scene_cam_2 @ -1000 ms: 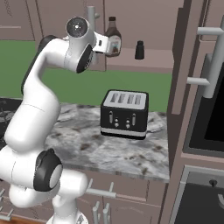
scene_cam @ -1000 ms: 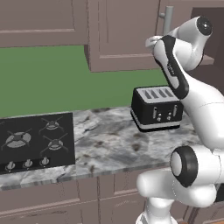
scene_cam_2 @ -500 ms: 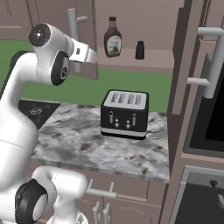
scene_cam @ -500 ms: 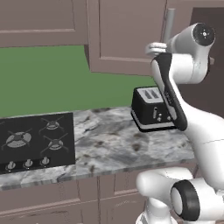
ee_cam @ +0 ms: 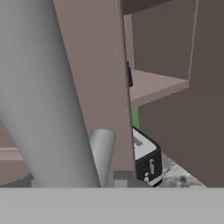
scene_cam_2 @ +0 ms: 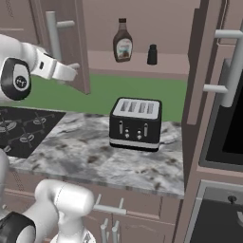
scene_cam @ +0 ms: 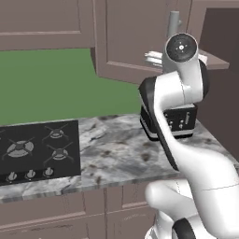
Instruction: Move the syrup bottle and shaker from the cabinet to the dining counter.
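I see the cabinet [scene_cam_2: 142, 61] open, its door [scene_cam_2: 64, 42] swung out. The syrup bottle [scene_cam_2: 123, 41] and shaker [scene_cam_2: 152, 54] stand side by side on the inner shelf, near but apart. The gripper [scene_cam_2: 71, 71] sits against the door by its grey handle [ee_cam: 48, 96]; I cannot tell whether its fingers are apart or together. A toaster [scene_cam_2: 135, 124] rests on the counter [scene_cam_2: 85, 156] below.

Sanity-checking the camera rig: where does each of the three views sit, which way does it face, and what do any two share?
Left base view: behind-left of the arm, facing the stove counter and cabinet door; white arm rises lower right.
Right base view: behind-right, facing the open cabinet holding syrup bottle and shaker; arm at left.
Hand view: on the hand, right against the door's grey bar handle.
All three share the toaster.
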Controlling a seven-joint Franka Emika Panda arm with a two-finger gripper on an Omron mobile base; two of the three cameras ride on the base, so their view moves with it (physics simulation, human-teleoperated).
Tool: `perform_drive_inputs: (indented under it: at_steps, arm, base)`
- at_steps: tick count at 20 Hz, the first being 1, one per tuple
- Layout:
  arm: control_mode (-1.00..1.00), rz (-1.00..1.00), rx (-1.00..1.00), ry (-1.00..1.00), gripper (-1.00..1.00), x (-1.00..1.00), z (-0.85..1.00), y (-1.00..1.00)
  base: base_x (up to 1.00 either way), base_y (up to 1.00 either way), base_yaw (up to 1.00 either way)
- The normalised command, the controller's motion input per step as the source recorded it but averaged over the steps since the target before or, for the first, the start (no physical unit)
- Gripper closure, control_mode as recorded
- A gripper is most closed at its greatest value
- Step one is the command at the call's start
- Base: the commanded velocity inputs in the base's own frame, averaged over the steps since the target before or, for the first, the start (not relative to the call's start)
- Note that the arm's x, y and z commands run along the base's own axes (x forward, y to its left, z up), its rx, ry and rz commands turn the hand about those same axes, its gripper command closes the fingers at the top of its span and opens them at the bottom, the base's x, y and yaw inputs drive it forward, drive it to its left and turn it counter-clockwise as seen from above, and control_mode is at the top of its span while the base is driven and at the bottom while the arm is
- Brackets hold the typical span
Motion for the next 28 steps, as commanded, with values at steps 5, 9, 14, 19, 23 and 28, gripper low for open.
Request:
perform_drive_inputs:
  at_steps: [5,9,14,19,23,28]
  arm:
    - [-1.0,-0.26,0.0,0.03,-1.0,-0.24,0.0,0.0]
    - [-1.0,-0.13,0.0,0.0,-1.0,0.0,-0.01,0.0]
    - [-1.0,-0.13,0.0,-0.17,-1.0,-0.2,0.0,0.0]
    - [-1.0,-0.12,0.0,-0.21,-1.0,-0.58,0.0,0.01]
    - [-1.0,-0.03,-0.01,-0.2,-1.0,-0.76,0.02,0.0]
    - [-1.0,0.04,0.0,-0.2,-1.0,-0.53,-0.01,0.17]
  base:
    - [0.0,0.0,0.0]
    - [0.0,0.0,0.0]
    - [0.0,0.0,0.0]
    - [0.0,0.0,0.0]
    - [0.0,0.0,0.0]
    - [0.0,0.0,0.0]
